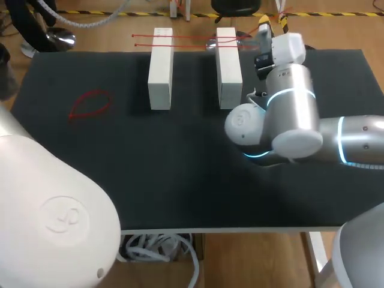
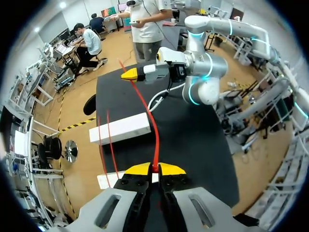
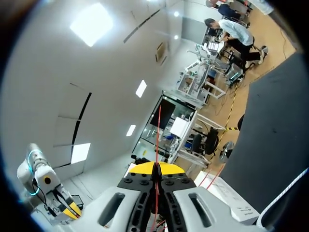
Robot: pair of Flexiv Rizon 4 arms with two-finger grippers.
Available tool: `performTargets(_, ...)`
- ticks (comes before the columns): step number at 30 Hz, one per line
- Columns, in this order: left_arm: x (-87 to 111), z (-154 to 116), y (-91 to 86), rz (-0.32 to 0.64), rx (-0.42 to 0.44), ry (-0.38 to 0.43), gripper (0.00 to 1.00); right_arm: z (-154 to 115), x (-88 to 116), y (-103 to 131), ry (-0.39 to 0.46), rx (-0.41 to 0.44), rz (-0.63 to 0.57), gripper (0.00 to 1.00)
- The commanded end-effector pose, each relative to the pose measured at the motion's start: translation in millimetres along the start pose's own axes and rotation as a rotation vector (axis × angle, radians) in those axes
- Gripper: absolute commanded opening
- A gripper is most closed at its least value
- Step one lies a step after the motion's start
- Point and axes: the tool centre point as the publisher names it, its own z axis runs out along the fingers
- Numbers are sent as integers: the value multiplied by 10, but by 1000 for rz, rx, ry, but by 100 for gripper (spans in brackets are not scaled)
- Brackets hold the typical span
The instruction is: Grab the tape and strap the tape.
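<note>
Heads up: in the left wrist view your L gripper (image 2: 154, 169), bottom middle, has its tips pressed together on the red tape (image 2: 149, 115). The strand runs lengthwise up the frame w/ a slight curve past the R gripper (image 2: 131, 74) at upper middle, which its own cam shows pinched shut on tape too. So imo each gripper holds its own strand and neither arm is nearer. The blocks (image 1: 228, 66) w/ other red strands across them sit top centre of the head view, just left of the R gripper, so strapping prob turns on bringing those two strands together.
</note>
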Motion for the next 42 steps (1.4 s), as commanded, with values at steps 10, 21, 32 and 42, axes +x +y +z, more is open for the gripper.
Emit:
performTargets(10, -78, -140, -369, 121, -166, 82, 0, -37, 22, 6, 2, -51, -47, 0)
performTargets(21, -74, -241, -611, 164, -319, 166, 0, -18, 26, 57, 13, -61, -42, 0)
performTargets(32, -77, 2, -674, 191, -360, 284, 0, 11, 10, 84, 22, -57, -40, 0)
performTargets(42, -78, -38, -583, 55, -389, 234, 0, 42, 54, 100, 53, -46, -72, 0)
